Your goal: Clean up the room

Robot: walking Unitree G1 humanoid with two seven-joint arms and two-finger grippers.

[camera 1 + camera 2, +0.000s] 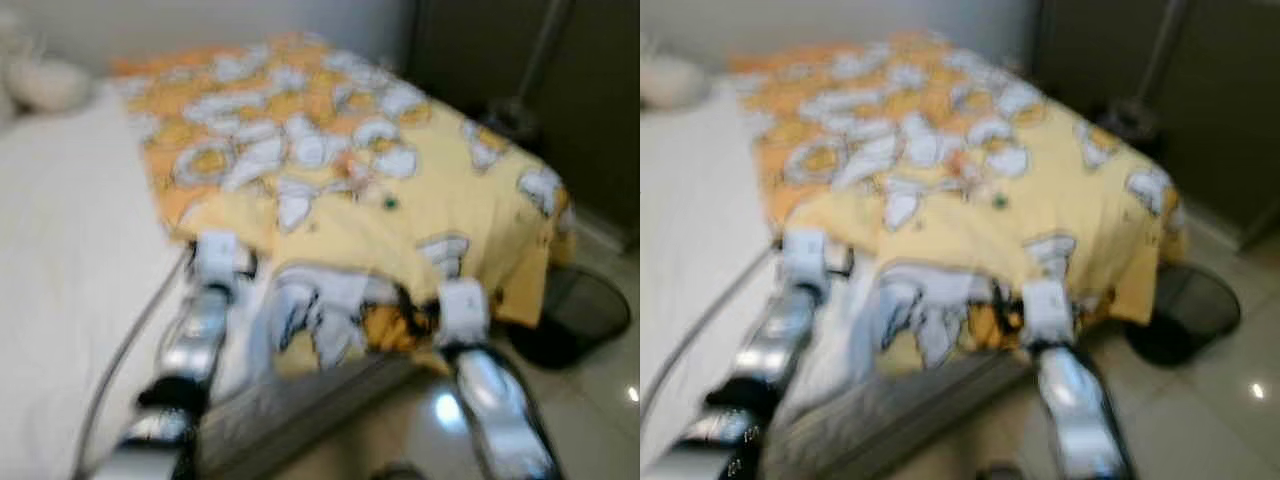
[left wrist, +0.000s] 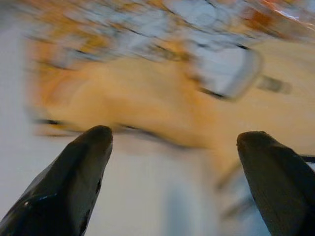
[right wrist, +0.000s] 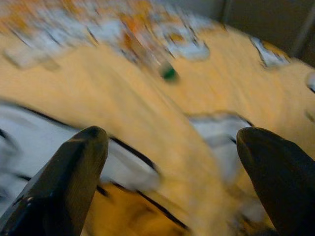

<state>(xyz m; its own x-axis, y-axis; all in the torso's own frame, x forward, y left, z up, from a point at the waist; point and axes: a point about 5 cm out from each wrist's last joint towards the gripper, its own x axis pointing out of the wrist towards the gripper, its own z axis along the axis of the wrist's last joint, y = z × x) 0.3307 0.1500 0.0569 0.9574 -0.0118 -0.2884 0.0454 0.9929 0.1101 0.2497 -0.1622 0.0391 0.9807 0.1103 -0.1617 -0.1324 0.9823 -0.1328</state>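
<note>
Two grippers, left gripper (image 2: 174, 140) and right gripper (image 3: 172, 132), fingers spread apart, reach the near edge of a yellow patterned blanket (image 1: 400, 200) covering the bed's right side.

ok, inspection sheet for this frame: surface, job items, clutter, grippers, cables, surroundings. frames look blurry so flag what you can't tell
Surface: bed with white sheet; all views motion-blurred.
Job's things: yellow blanket with white and orange print, spread over the bed's foot, its near edge bunched and hanging off.
Clutter: small green object on the blanket, too blurred to identify; pale pillow-like shape at the bed's head.
Grippers: left gripper at the blanket's near edge, jaws open; right gripper over the blanket, jaws open. Neither holds anything.
Cables: grey cable running along the left arm.
Surroundings: dark mesh basket on the glossy tiled floor; dark wall panels behind.
</note>
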